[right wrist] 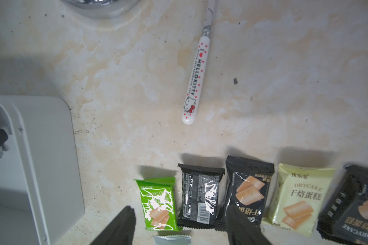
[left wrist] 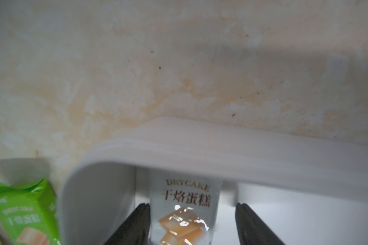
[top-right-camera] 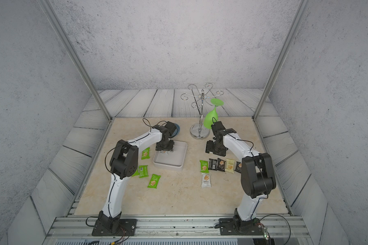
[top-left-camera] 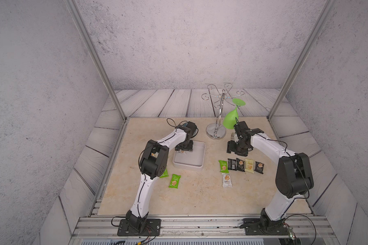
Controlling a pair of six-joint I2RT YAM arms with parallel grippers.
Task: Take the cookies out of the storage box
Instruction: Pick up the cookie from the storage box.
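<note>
White packet [left wrist: 184, 212], seemingly the only cookie remaining in the storage box [top-left-camera: 194, 159], lies between the left jaws.

Spread wide, the left jaws straddle this packet near the box's ten o'clock corner, close to the wall, and are not yet clenched on it. At the box's three o'clock the right jaws hang released and empty over the tabletop [top-left-camera: 191, 195], just beyond a row of five cookies [top-left-camera: 241, 165]. One pale packet [top-left-camera: 227, 180] lies at that row's seven o'clock, and green packets [top-right-camera: 153, 181] lie at the box's seven o'clock. The step in hand looks like the final pick. The next move calls for the left jaws to settle lower, pinch the packet across its width without catching the wall, lift it over the rim and set it on bare tabletop.
</note>
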